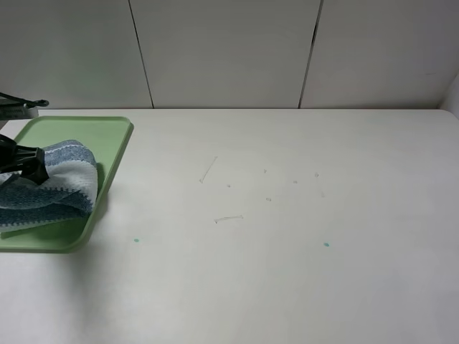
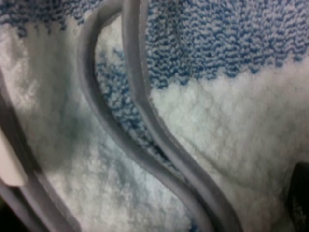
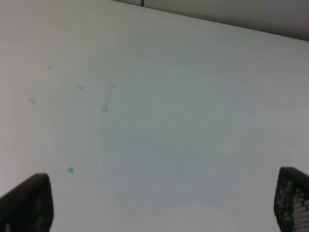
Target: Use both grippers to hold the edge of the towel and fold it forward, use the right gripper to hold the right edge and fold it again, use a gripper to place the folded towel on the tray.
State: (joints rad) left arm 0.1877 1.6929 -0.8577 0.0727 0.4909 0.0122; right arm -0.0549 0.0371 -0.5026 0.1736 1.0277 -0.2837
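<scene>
Exterior high view: towel [image 1: 54, 188] lies folded and bunched on tray [image 1: 107, 140], at far left of counter [image 1: 287, 215]. Tray is pale green w/ low rim, near the left-back corner of counter; towel covers its middle and front part, blue-grey stripe on top and along the front fold, white band between. Left pincer [image 1: 25, 163] comes in from left edge, black, right at the towel's upper fold; only a small part of it shows, so from this view I cannot tell if it touches the cloth. Left wrist view: very close on terry cloth, blue and white stripes, two grey piped edges [image 2: 145, 121] running side by side in a curve, a white tag [image 2: 9, 162] at one side; one dark fingertip [image 2: 299, 198] at the border, apart from the hems, nothing pinched, jaws spread. Right wrist view: right pincer [image 3: 159, 203] wide open, empty, its two black tips at both corners over bare counter w/ a small green dot [image 3: 71, 169] and faint scratch marks. Right arm not visible in the high view.
</scene>
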